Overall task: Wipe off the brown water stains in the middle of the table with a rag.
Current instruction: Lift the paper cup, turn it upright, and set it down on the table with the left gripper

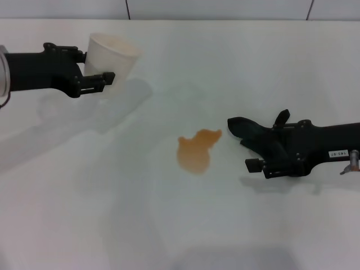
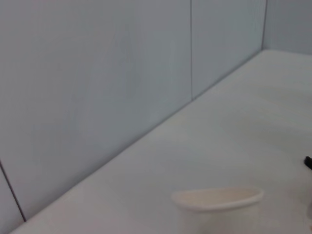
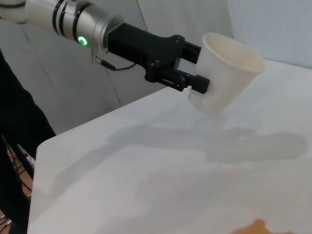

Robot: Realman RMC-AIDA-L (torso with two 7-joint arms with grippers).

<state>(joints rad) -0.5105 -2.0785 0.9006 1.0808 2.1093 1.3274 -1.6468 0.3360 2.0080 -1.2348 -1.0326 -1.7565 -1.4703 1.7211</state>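
The brown water stains (image 1: 197,151) lie as one orange-brown lobed blotch in the middle of the white table (image 1: 112,219). An edge of the blotch shows in the right wrist view (image 3: 258,228). My right gripper (image 1: 251,143) is just right of the blotch, low over the table. It is shut on the black rag (image 1: 241,127), which sticks out toward the blotch without touching it. My left gripper (image 1: 104,77) is at the far left, shut on the wall of a white paper cup (image 1: 114,55). It holds the cup tilted above the table, as the right wrist view shows (image 3: 226,73).
A grey panelled wall (image 2: 97,87) runs along the table's far edge. The cup's rim (image 2: 217,199) shows in the left wrist view. The left arm (image 3: 68,22) reaches in over the table's left side.
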